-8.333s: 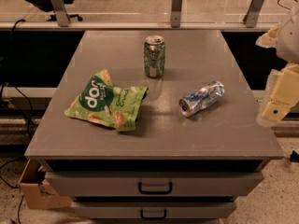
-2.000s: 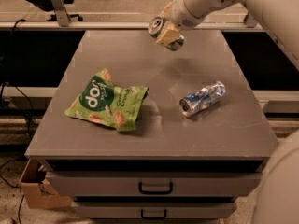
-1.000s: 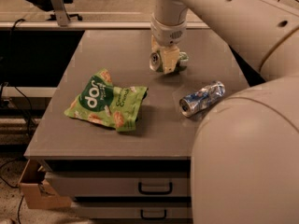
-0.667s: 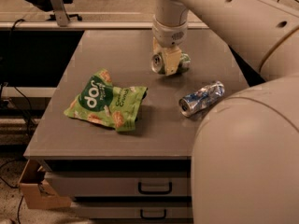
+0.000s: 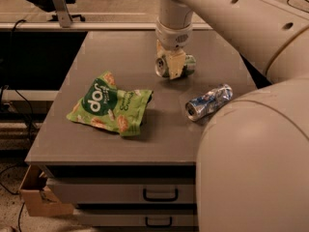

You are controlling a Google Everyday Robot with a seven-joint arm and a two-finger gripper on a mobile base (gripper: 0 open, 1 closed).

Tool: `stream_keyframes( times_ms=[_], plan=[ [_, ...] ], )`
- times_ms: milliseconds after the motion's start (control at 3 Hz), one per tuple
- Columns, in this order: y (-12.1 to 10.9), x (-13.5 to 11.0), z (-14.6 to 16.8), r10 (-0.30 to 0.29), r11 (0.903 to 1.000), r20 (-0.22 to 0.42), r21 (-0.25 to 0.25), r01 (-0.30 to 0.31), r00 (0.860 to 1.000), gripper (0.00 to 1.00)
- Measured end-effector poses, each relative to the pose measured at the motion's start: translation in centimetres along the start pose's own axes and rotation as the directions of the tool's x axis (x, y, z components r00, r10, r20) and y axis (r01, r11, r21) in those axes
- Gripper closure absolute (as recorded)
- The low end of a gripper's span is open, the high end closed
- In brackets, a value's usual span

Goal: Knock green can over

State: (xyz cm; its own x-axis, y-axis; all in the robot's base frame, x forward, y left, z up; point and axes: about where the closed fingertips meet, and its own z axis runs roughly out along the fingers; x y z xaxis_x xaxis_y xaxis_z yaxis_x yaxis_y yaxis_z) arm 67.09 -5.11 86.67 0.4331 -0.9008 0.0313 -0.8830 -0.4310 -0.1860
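- The fingers point(image 5: 176, 64) of the gripper point(image 5: 171, 65) are opening around the middle of the green can point(image 5: 189, 65). One pale finger crosses the front of the can.
- The green can lies on its side between the fingers, low over the table point(image 5: 120, 47). Its silver top sticks out on the left of the front finger and its green body on the right.
- The arm point(image 5: 231, 18) comes down to the fingers from above and from the right, and its thick pale shell fills the lower right corner of the view.
- A crushed can point(image 5: 208, 102), blue and silver, lies on its side in front of the fingers and to their right, apart from them.
- A green snack bag point(image 5: 110, 105) lies flat in front of the fingers and to their left, well apart from them.
- Below the front edge of the table are two drawers point(image 5: 120, 192) with dark handles.
- A cardboard box point(image 5: 34, 197) sits on the floor at the table's lower left corner.
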Motion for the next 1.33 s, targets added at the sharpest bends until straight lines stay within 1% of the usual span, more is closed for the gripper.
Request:
stream_keyframes(
  times_ms=[333,667,1000,1333],
  plan=[
    [-0.1,0.0,0.2,-0.001,1.0000,0.000,0.001,0.001,1.000,0.15],
    [-0.2,-0.1,0.4,-0.001,1.0000,0.001,0.002,0.001,1.000,0.00],
    [-0.2,-0.1,0.4,-0.001,1.0000,0.001,0.003,0.001,1.000,0.00],
    [0.7,0.9,-2.6,0.056,0.9969,0.024,0.054,-0.058,0.998,0.00]
  ],
)
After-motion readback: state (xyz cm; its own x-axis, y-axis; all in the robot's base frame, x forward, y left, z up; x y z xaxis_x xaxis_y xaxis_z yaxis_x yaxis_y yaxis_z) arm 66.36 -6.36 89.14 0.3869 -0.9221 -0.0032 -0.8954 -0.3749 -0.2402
